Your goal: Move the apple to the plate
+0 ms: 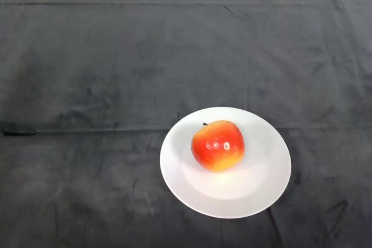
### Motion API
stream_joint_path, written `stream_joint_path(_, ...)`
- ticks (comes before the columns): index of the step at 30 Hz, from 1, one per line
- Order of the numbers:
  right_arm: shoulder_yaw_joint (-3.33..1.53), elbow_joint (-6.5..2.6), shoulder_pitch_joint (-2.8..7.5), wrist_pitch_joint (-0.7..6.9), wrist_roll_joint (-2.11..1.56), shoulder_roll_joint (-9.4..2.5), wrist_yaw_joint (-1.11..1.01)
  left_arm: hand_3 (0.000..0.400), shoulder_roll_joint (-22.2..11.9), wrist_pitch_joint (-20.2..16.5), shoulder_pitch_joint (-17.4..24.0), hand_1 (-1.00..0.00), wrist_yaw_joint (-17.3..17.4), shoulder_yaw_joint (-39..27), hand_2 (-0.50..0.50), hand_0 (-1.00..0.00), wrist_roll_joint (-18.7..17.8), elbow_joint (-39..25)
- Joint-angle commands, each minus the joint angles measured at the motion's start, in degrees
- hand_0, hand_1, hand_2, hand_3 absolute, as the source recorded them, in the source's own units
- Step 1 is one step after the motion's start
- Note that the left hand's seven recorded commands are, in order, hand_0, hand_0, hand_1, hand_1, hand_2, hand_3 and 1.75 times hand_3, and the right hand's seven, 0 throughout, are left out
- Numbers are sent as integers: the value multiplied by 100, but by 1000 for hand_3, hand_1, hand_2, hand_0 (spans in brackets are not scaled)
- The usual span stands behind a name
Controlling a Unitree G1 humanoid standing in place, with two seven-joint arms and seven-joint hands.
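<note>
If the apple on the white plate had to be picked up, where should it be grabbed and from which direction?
Probably from above, closing round the apple's widest middle. It sits upright near the centre of the plate, stem up and towards the back, so its round sides are free, while the plate's raised rim would hinder a low sideways approach.

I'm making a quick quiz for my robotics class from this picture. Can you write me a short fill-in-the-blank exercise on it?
1. The apple rests on the white ____.
2. The plate stands on a table under a dark ____.
3. The apple's skin is red and ____.
4. The apple's stem points toward the ____ edge of the view.

Missing words: plate; cloth; yellow; far
</note>
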State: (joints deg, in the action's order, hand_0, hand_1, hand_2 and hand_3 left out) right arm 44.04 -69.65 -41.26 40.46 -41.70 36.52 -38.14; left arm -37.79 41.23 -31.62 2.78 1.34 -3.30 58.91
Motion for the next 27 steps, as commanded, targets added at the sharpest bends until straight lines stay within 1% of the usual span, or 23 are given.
stream_joint_path(1,51,58,-46,17,-99,110,10,0,-499,151,222,0,-103,-194,0,0,-128,259)
stream_joint_path(10,51,38,-53,18,-97,119,1,0,-654,214,321,0,-225,-553,0,0,-214,728)
stream_joint_path(19,51,22,-60,18,-94,126,-7,0,-809,182,472,0,-267,-884,0,0,-346,1013)
stream_joint_path(27,50,10,-64,18,-92,130,-13,0,-858,197,793,0,-367,-1207,0,0,-519,1169)
